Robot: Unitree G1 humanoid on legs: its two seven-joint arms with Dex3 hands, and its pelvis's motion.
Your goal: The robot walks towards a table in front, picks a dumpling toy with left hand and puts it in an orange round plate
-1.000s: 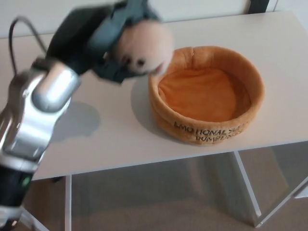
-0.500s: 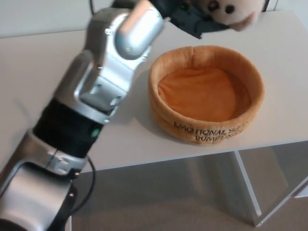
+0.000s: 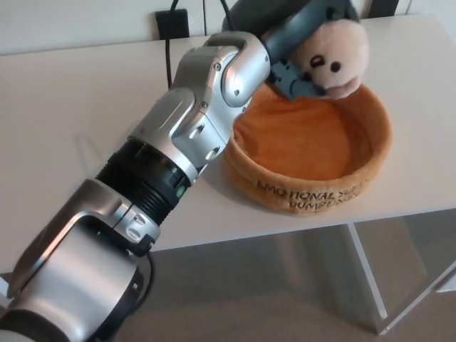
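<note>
The left hand (image 3: 299, 43) grips the dumpling toy (image 3: 329, 60), its dark fingers wrapped over the toy's top and left side. The toy sits over the far rim of the orange round plate (image 3: 313, 192), low against it; actual contact cannot be confirmed. Its face, with two dark eyes, points toward the near right, and its long axis tilts slightly. The plate rests on the white table (image 3: 71, 142). The right hand does not appear.

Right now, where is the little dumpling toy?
In the head view, the dumpling toy is gripped by the left hand, over the far rim of the orange round plate.
</note>
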